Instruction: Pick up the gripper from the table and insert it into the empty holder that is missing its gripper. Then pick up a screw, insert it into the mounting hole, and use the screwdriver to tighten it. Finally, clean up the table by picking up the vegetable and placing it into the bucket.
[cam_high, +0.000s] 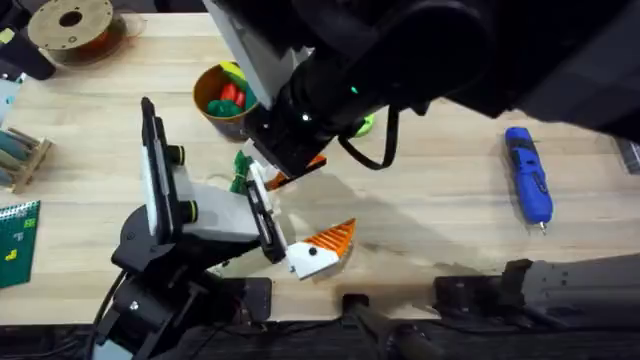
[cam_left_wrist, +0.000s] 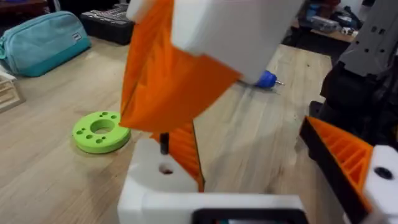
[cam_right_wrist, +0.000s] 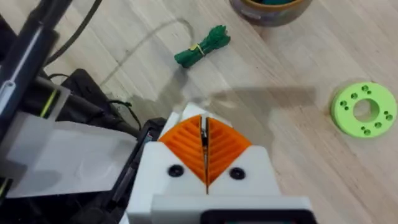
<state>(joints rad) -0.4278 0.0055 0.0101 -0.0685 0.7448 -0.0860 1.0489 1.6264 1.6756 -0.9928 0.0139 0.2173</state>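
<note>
My left gripper (cam_high: 300, 212) is open over the table (cam_high: 450, 220). One of its white mounts, the holder (cam_left_wrist: 152, 186), has an orange ribbed gripper finger (cam_left_wrist: 186, 152) seated in it and a mounting hole facing up. The right gripper (cam_right_wrist: 204, 148) is shut on a small dark screw (cam_left_wrist: 163, 143), held just above that hole. The green vegetable (cam_high: 240, 170) lies on the table beside the bucket (cam_high: 225, 95). The blue screwdriver (cam_high: 528, 175) lies at the right.
A bright green ring disc (cam_right_wrist: 365, 109) lies near the bucket, which holds red and yellow toy vegetables. A filament spool (cam_high: 70, 25), a wooden rack (cam_high: 20, 155) and a green board (cam_high: 15, 240) line the left edge. A teal pouch (cam_left_wrist: 40, 40) sits far off.
</note>
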